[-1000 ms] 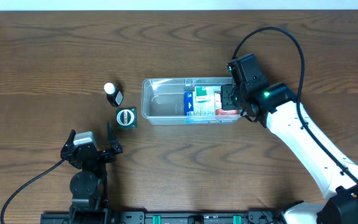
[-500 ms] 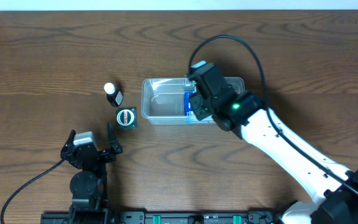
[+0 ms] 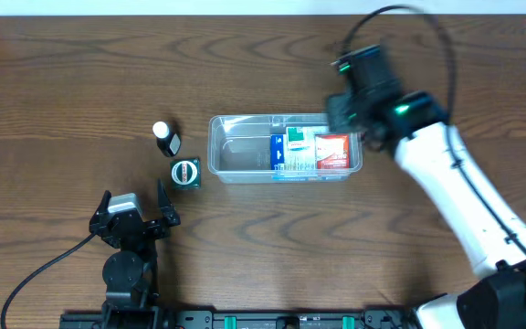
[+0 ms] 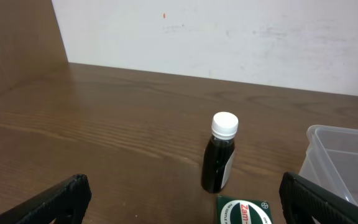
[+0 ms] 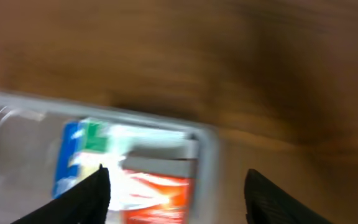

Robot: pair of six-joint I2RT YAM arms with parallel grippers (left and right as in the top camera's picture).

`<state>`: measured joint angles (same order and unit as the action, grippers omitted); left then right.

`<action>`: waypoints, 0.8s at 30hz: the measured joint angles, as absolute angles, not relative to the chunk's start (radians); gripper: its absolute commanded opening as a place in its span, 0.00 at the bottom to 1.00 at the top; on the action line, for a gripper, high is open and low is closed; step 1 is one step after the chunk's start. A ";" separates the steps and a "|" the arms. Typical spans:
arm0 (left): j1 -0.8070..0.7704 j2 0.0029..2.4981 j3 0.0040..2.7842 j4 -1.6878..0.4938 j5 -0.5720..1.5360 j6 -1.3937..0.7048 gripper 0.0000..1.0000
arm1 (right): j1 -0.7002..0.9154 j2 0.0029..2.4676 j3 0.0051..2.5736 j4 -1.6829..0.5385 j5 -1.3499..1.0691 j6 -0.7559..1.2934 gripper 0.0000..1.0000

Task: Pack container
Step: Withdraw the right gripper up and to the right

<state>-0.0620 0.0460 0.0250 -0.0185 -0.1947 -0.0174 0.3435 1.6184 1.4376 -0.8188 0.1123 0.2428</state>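
The clear plastic container [image 3: 237, 155] lies mid-table, with a blue, green and white box [image 3: 292, 151] and a red box [image 3: 332, 153] side by side in its right half. The right gripper [image 5: 174, 190] hangs over that end, fingers apart with nothing between them, though its view is blurred. Left of the container stand a white-capped dark bottle [image 4: 220, 158] and a green box [image 3: 185, 172]. The left gripper [image 4: 179, 196] sits nearer the front edge, jaws wide apart.

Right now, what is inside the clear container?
Two boxes lie side by side in the right half of the container: a blue-green box and a red box. Its left half looks bare. The right arm covers the far right corner; beneath the boxes is hidden.
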 measured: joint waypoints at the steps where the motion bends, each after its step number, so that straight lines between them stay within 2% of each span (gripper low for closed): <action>1: -0.062 0.046 0.025 -0.019 -0.195 -0.017 0.98 | 0.303 1.618 1.438 -0.827 0.105 0.253 0.70; 6: -0.062 0.046 0.025 -0.019 -0.195 -0.017 0.98 | 0.154 1.618 1.438 -0.867 0.088 0.287 0.86; 8: -0.062 0.046 0.025 -0.019 -0.195 -0.017 0.98 | 0.111 1.618 1.438 -0.883 0.086 0.295 0.99; 14: -0.062 0.046 0.025 -0.019 -0.195 -0.017 0.98 | 0.042 1.618 1.438 -0.924 0.088 0.296 0.99; 24: -0.062 0.046 0.025 -0.013 -0.195 -0.018 0.98 | 0.030 1.618 1.438 -0.924 0.089 0.296 0.99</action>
